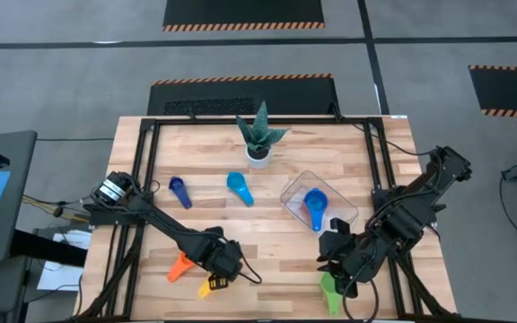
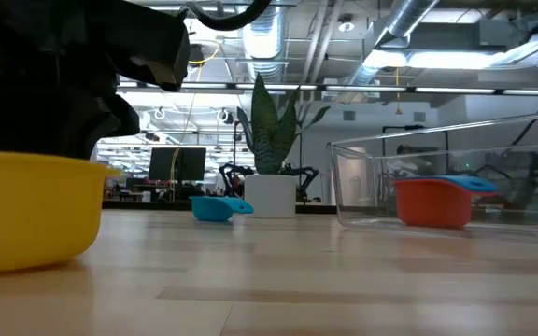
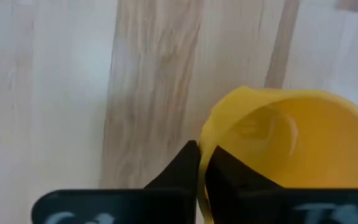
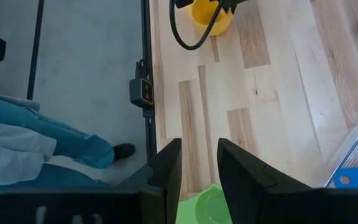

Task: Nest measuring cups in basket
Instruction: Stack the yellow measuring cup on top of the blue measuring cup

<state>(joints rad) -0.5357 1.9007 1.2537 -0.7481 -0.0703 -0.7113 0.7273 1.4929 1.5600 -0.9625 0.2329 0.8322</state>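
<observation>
Left gripper (image 1: pixel 220 274): near the table's front edge, fingers pinched on the rim of the yellow cup (image 3: pixel 278 143), beside the orange cup (image 1: pixel 179 266).
Loose cups: dark blue cup (image 1: pixel 179 191) and light blue cup (image 1: pixel 239 187) lie mid-table, well apart from the basket (image 1: pixel 294 191).
Basket: right of centre, already holding a blue cup (image 1: pixel 315 208) over a red cup (image 2: pixel 432 202).
Right gripper (image 1: pixel 337 269): jaws parted above the green cup (image 4: pixel 213 204), gripping nothing.
Step in hand: securing the yellow cup.
Next move: lift it clear, carry it right, lower it into the basket's stack.
</observation>
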